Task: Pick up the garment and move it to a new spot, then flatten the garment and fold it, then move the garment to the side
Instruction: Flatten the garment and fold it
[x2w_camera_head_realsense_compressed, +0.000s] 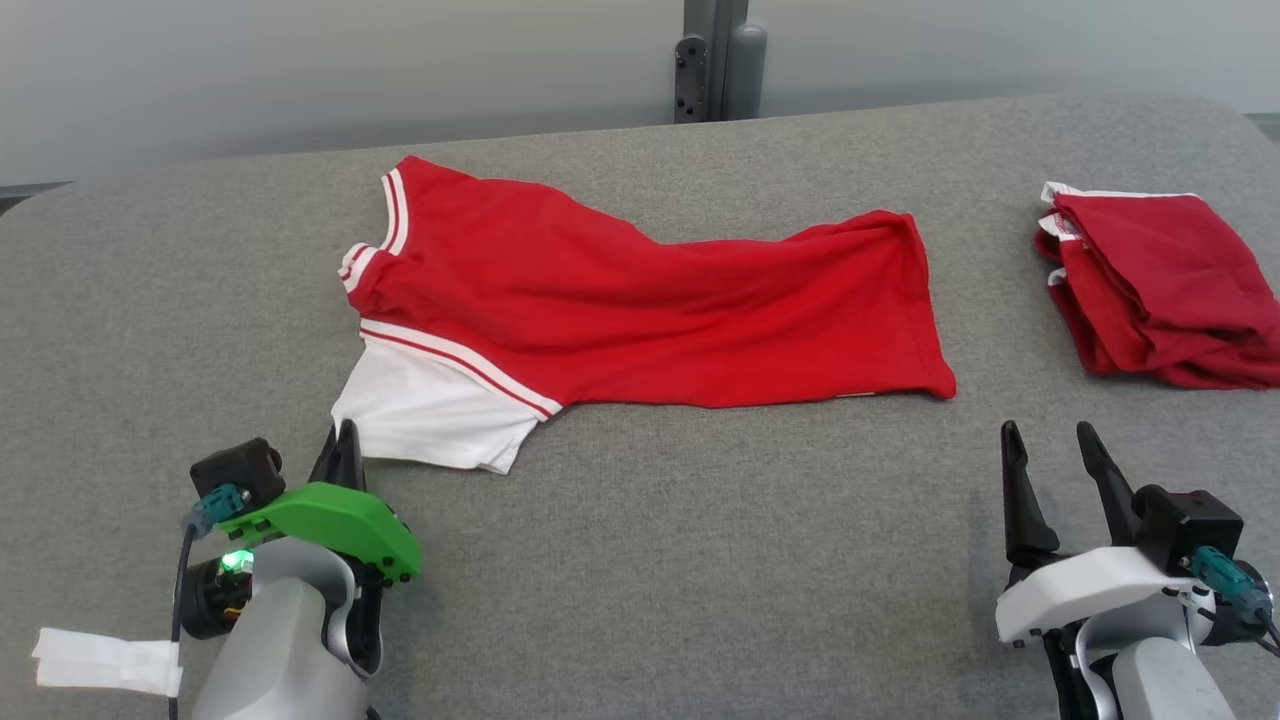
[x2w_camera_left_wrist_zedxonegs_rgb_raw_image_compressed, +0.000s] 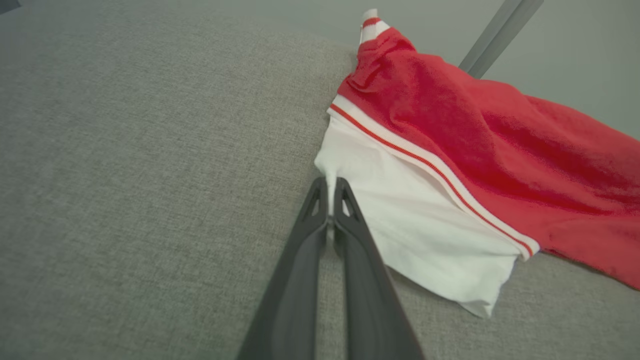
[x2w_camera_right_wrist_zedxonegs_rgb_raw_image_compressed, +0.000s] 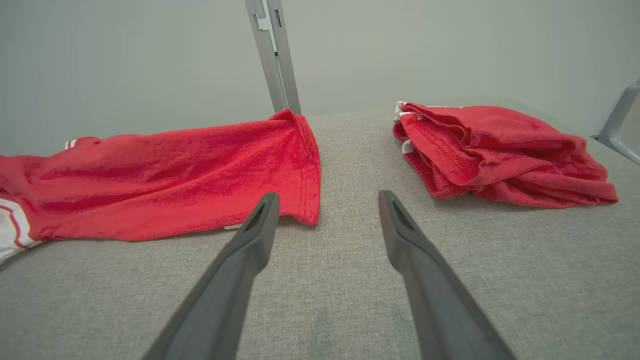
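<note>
Garment (x2w_camera_head_realsense_compressed: 640, 300): red shirt with a white sleeve and red-white striped trim, lying spread but rumpled at the middle of the grey counter (x2w_camera_head_realsense_compressed: 700, 560). The collar end is to the left and the hem to the right.

Left pincer (x2w_camera_head_realsense_compressed: 345, 440): at the near-left corner of the white sleeve. In the head view the fingers look pressed together, but the contact is hidden. The left wrist view settles it: the tips are clenched on the sleeve's edge, and a small peak of white cloth is pinched between them.

Right pincer (x2w_camera_head_realsense_compressed: 1050, 440): released, jaws spread, grasping nothing, near the garment's hem corner but apart from it. In the right wrist view the hem lies just beyond the left fingertip.

Folded red pile (x2w_camera_head_realsense_compressed: 1160, 290): far right on the counter, well apart from the garment.

Grey post (x2w_camera_head_realsense_compressed: 715, 60): behind the counter's far edge.
</note>
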